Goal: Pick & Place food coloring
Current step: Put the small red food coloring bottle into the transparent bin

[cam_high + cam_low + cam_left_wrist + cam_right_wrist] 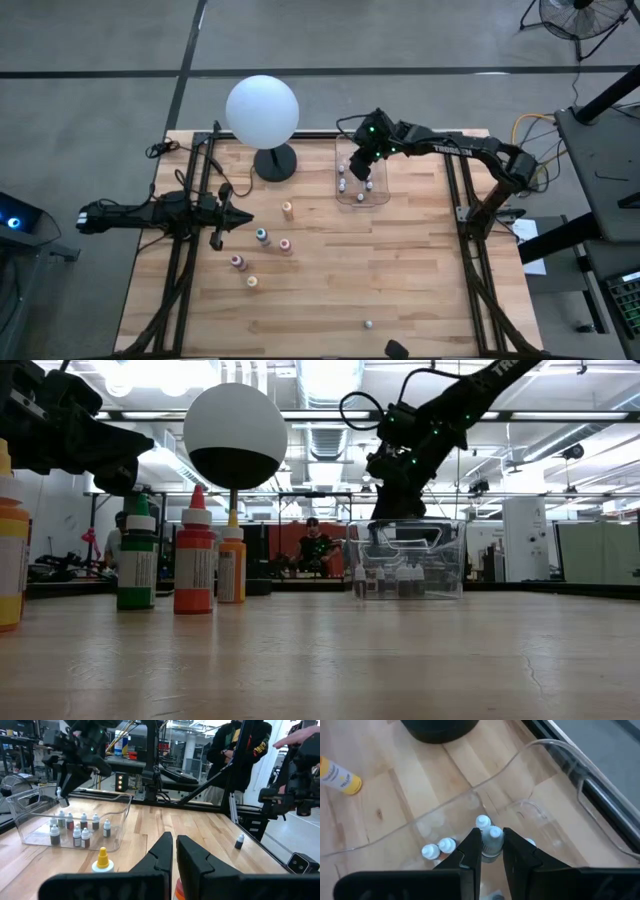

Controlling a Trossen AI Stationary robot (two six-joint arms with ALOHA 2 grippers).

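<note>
A small white-capped dropper bottle (492, 840) was held upright between the nearly closed jaws of the right gripper (492, 851), directly above the clear plastic bin (383, 196); the left gripper (240, 217) was shut, empty, well apart.

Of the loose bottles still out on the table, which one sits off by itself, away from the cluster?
The small dark-and-white bottle near the table's front edge. The colored bottles stand grouped near the left hand; this one stands alone.

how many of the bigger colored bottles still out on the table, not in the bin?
5, loosely clustered left of centre: orange nearest the lamp, teal, pink, another pink, yellow nearest the front. None look hidden.
</note>
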